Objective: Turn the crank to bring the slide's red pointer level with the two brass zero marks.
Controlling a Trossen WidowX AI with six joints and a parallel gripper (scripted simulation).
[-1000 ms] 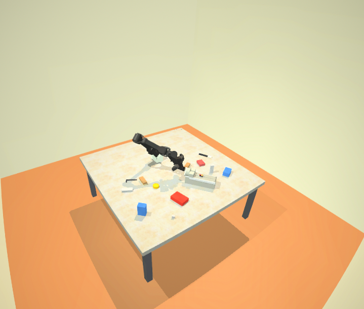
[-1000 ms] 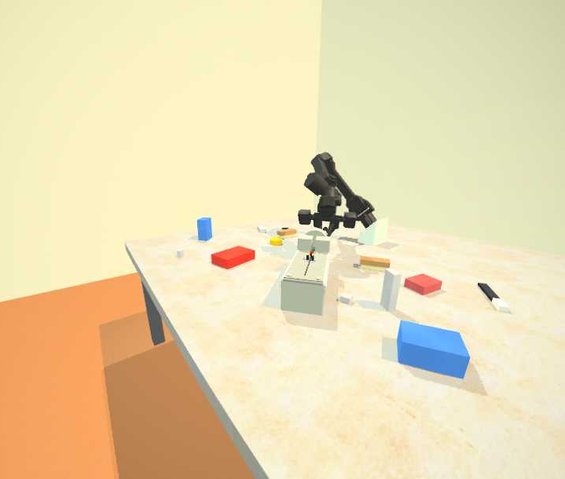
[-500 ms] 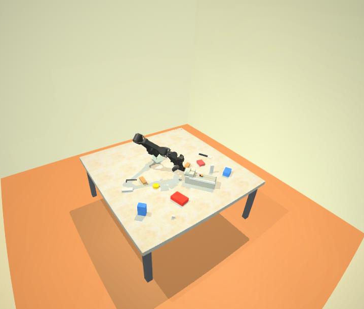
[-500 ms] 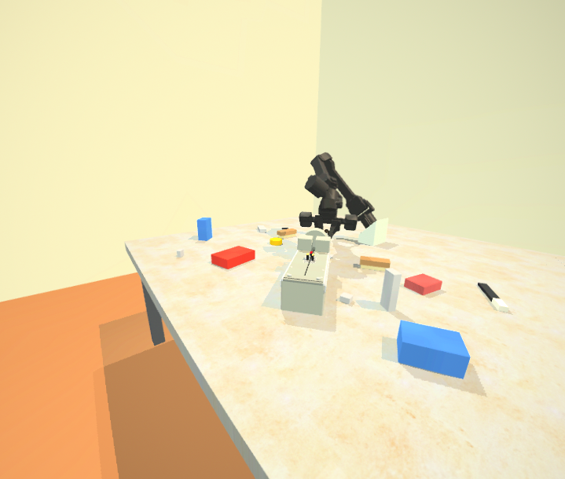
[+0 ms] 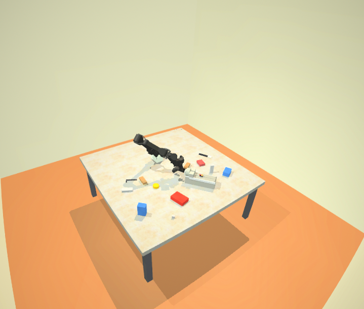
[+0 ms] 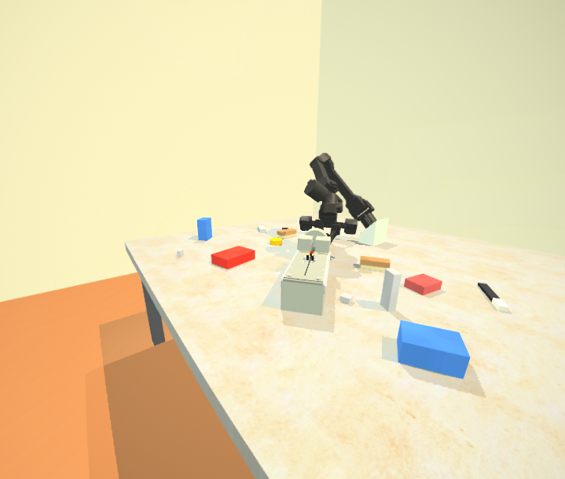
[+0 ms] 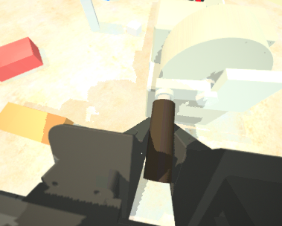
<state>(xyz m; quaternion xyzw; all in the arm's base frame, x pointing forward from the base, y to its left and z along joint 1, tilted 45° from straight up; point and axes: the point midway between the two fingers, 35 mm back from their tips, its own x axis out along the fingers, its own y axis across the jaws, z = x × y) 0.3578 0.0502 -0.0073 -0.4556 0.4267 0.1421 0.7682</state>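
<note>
Where the pale machine [image 5: 200,182] [image 6: 302,296] [image 7: 217,56] stands on the table [image 5: 162,234] [image 6: 334,417] [image 7: 102,67], its long slide bed runs away from the crank end. The small red pointer [image 5: 200,175] [image 6: 311,253] sits along the top of that bed; from where I stand it is too tiny to say whether it is level with the brass marks. At the crank end, the brown handle [image 7: 161,145] sticks out from beside the round housing, and the gripper [image 5: 184,170] [image 6: 333,235] [image 7: 158,123] is pinching it, one finger on each side.

Behind that grip, the black arm [image 5: 154,146] [image 6: 344,188] makes a high, folded arch. Seen from the slide end, one long link slants up from the right to a raised elbow, and the rest drops steeply back down to the wrist, with the gripper's broad body lying crosswise just behind the machine and its fingers reaching down to the handle.

Around them, a pale wedge [image 5: 157,159] [image 6: 376,232] stands near the arm's lower end, an orange block [image 5: 187,165] [image 6: 374,262] [image 7: 24,120] lies near the crank end, and an upright pale block [image 5: 211,168] [image 6: 390,290] [image 7: 90,15] stands near the slide bed. A bright red block [image 5: 179,198] [image 6: 232,257] lies off the machine's other side.
</note>
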